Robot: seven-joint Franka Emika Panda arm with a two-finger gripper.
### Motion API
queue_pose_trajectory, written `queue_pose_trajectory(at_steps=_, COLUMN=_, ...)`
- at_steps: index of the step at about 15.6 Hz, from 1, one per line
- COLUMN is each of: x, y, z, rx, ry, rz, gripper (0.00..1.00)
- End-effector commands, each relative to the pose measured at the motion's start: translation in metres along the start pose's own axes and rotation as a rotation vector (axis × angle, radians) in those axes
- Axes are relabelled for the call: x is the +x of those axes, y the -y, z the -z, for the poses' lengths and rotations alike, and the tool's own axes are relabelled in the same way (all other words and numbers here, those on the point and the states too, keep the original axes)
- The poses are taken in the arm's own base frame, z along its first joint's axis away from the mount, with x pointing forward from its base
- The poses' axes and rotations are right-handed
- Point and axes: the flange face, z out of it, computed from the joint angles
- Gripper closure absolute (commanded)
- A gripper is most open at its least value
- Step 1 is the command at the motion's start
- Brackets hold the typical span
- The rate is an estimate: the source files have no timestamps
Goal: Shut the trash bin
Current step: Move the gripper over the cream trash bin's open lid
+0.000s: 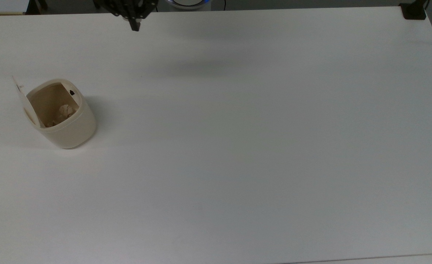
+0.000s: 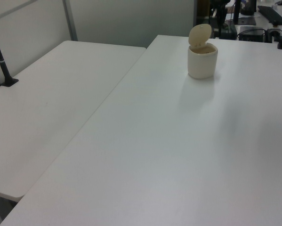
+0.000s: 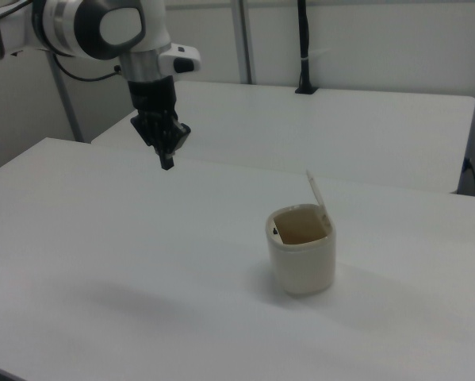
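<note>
Right view: cream rounded plastic trash bin (image 3: 301, 258) on white table (image 3: 102, 262), flat lid (image 3: 316, 193) upright, awaiting closure; black gripper (image 3: 167, 163) raised well apart, fingers together for pushing.

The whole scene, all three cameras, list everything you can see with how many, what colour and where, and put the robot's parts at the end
trash bin: one, cream, standing upright on the near white table toward the top view's left, its lid hinged up and open.
crumpled paper: a pale wad or two, inside the bin at the bottom.
black button: one, on the bin's rim.
white tables: two, side by side; the bin stands on one, the other lies at the left view's left.
black clamp post: one, on the second table's edge.
robot arm: one, white and grey, raised above the table.
gripper: one, black, pointing down, apart from the bin, jaws shut.
</note>
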Motion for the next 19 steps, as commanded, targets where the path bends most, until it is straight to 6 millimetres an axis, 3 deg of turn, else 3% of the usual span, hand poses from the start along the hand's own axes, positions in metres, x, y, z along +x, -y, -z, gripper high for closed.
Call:
queue_pose_trajectory(at_steps=1, x=0.012, y=-0.04, z=-0.002, rx=-0.015, ry=-0.06, rz=-0.053, gripper=1.0)
queue_pose_trajectory(at_steps=11, x=0.061, y=-0.126, z=-0.069, rx=-0.071, ry=-0.154, rz=-0.21, gripper=1.0)
queue_pose_trajectory(at_steps=15, x=0.065, y=-0.135, z=-0.063, rx=-0.076, ry=-0.199, rz=-0.244, gripper=1.0)
queue_pose_trajectory(at_steps=19, x=0.074, y=-0.141, z=-0.032, rx=-0.06, ry=-0.33, rz=-0.315, gripper=1.0)
